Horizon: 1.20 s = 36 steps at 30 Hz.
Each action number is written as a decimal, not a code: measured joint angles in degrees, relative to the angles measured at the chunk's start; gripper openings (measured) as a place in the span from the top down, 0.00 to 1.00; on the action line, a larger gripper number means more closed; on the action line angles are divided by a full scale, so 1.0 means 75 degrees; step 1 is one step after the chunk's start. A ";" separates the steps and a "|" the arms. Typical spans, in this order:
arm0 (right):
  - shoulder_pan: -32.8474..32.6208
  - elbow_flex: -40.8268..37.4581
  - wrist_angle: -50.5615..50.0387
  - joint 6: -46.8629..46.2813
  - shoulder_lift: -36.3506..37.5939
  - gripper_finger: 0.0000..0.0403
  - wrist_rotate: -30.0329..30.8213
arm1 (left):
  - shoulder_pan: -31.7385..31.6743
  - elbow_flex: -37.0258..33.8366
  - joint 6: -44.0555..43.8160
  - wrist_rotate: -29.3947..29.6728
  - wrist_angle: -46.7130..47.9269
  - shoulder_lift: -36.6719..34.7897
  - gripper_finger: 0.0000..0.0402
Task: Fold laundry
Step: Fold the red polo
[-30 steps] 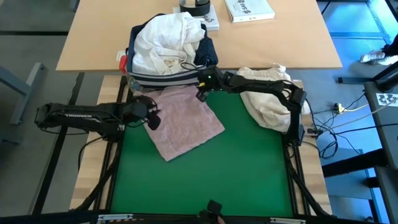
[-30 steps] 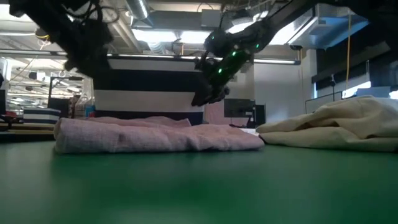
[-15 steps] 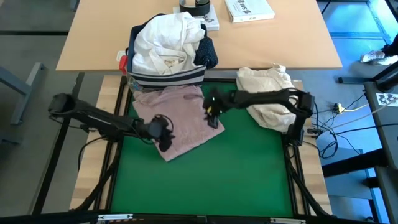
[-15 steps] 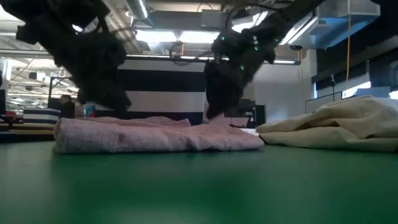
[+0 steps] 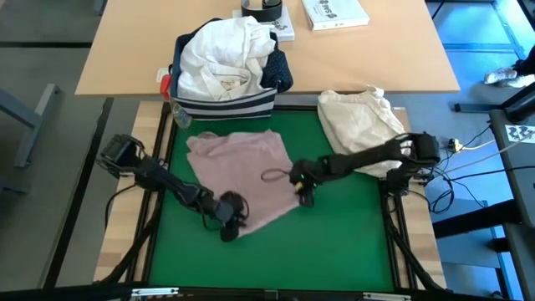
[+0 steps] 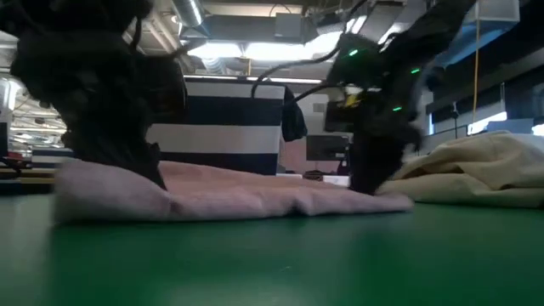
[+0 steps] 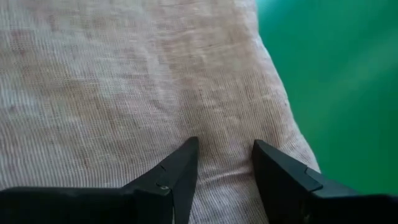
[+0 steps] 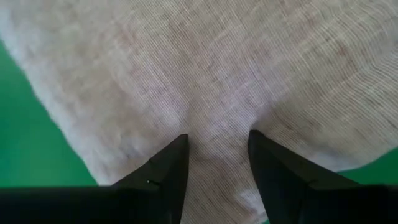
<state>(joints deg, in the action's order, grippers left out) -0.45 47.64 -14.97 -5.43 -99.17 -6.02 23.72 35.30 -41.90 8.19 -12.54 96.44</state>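
So I'm working on the pale pink top [image 5: 242, 176] right now, which is lying spread on the green mat [image 5: 334, 242] just near of the navy striped fabric bin [image 5: 224, 104]. My left gripper [image 5: 227, 219] is sitting down on the near-left corner of the top and my right gripper [image 5: 303, 189] is on its near-right edge, both with fingers parted and pressing into the fabric, not yet pinched on anything as far as I can tell. In the left wrist view the fingers [image 7: 177, 177] are straddling a bit of weave right by the hem, and the right wrist fingers [image 8: 169, 169] are doing the same at the other edge. My guess is I'm dragging the top across the mat to place and straighten it. Next I'm probably needing to keep both sets of fingers parted, slide and turn the whole top nearer on the mat, then let go. Count-wise I'm seeing one pink top on the mat, one white shirt [image 5: 219, 54] heaped in the bin with one navy garment [image 5: 277, 71] peeking out beside it, one bin, and one cream-beige cloth bundle [image 5: 359, 125] off to the right. No jeans visible to me.
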 joint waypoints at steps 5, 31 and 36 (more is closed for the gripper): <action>-0.1203 -0.0508 0.0380 -0.0251 0.0644 0.58 0.0009 | 0.0603 0.0671 0.0943 -0.0219 0.0528 0.0261 0.63; 0.0737 0.0300 -0.0655 0.2003 0.2754 0.58 0.1308 | -0.0775 0.4317 -0.0210 0.1535 0.8468 -0.2681 0.63; 0.1881 0.0306 0.0278 0.0312 0.2275 0.58 0.0509 | -0.2090 0.2767 -0.0166 0.1304 0.8548 -0.4086 0.63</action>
<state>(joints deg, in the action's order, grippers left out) 13.67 49.93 -12.88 -3.09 -82.11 -2.21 8.05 56.05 -43.15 17.96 51.57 65.79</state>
